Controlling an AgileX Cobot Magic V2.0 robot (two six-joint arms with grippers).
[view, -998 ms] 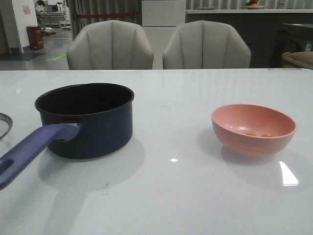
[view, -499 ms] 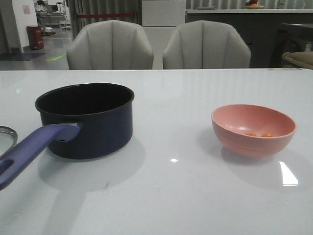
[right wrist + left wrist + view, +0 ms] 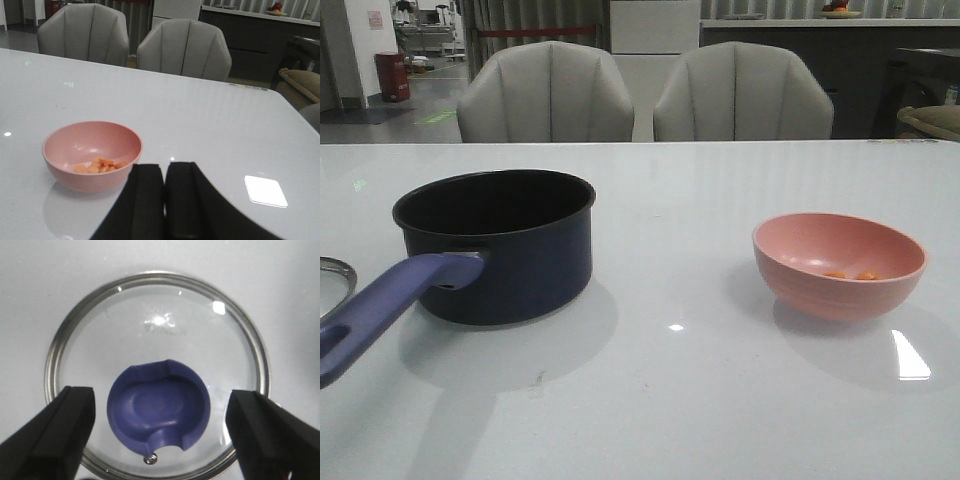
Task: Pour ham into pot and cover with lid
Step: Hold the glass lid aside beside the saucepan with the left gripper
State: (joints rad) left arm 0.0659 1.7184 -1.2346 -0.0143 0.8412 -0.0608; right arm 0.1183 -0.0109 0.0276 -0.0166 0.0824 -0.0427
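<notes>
Left gripper [image 3: 159,437] agape above lid [image 3: 156,330]; right gripper [image 3: 164,200] pinched empty. Risk: covering pot [image 3: 498,245] before ham [image 3: 100,165].

Navy pot [image 3: 510,255], purple-blue handle [image 3: 380,305]; pink bowl [image 3: 838,265]; orange ham [image 3: 99,165].

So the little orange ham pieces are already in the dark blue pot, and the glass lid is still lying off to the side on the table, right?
Not quite. The ham is in the pink bowl, as the right wrist view shows; in the front view the pot has no lid on it. The lid does lie on the table, off the pot.
</notes>
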